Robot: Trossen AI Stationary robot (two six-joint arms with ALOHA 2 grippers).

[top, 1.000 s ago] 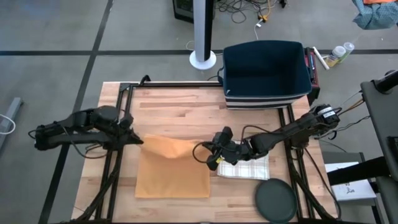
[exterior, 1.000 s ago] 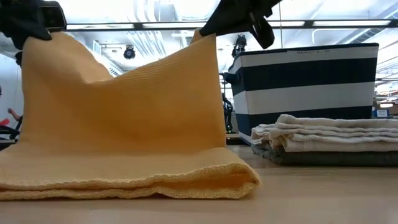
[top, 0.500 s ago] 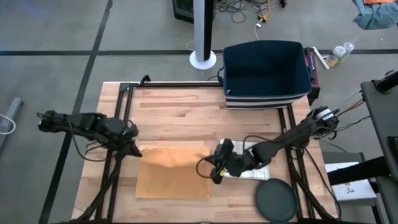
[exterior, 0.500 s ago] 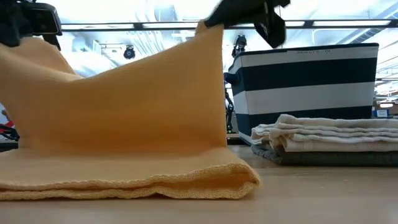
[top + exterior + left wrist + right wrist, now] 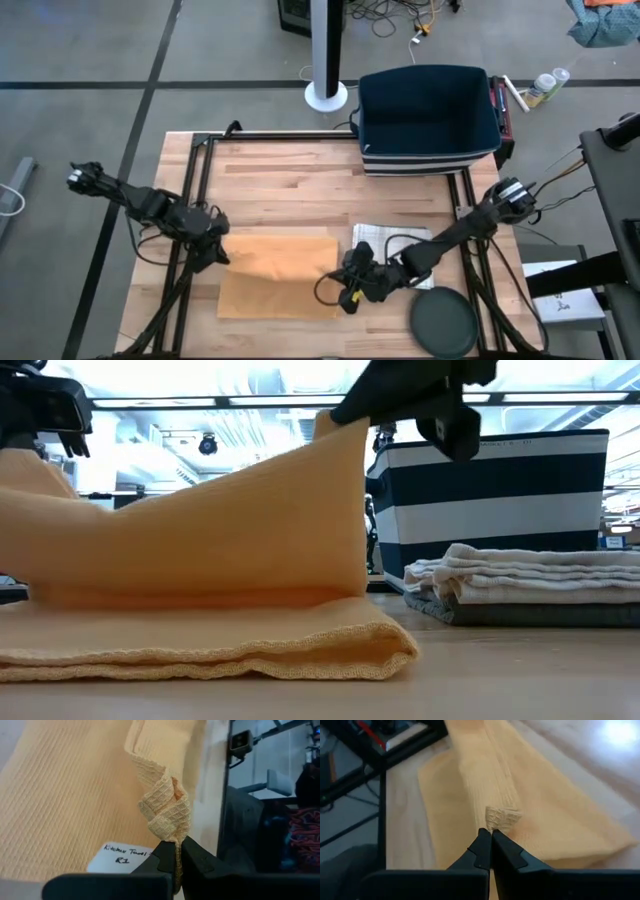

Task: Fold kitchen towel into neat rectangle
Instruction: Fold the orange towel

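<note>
My left gripper has its jaws pinched on one corner of the kitchen towel; my right gripper has its jaws pinched on the opposite corner. The kitchen towel lies on the desk between my two arms, its near part flat, its far half raised and carried over toward the near edge.

Hazard 1: uneven travel. The right-hand corner stands higher than the left in the low view. If one arm leads, I judge the upper layer lands skewed and the edges will not match.

Hazard 2: slip. Each grip holds only a small bunch of fabric at the tip. A tug between the arms could pull a corner free and drop the raised half in a heap.

Hazard 3: drag. Pulling too low may shift the lower layer along the desk.

Hazard 4: the folded towel stack lies close beside my right arm, ahead of the striped basket; a wide swing could disturb it.
</note>
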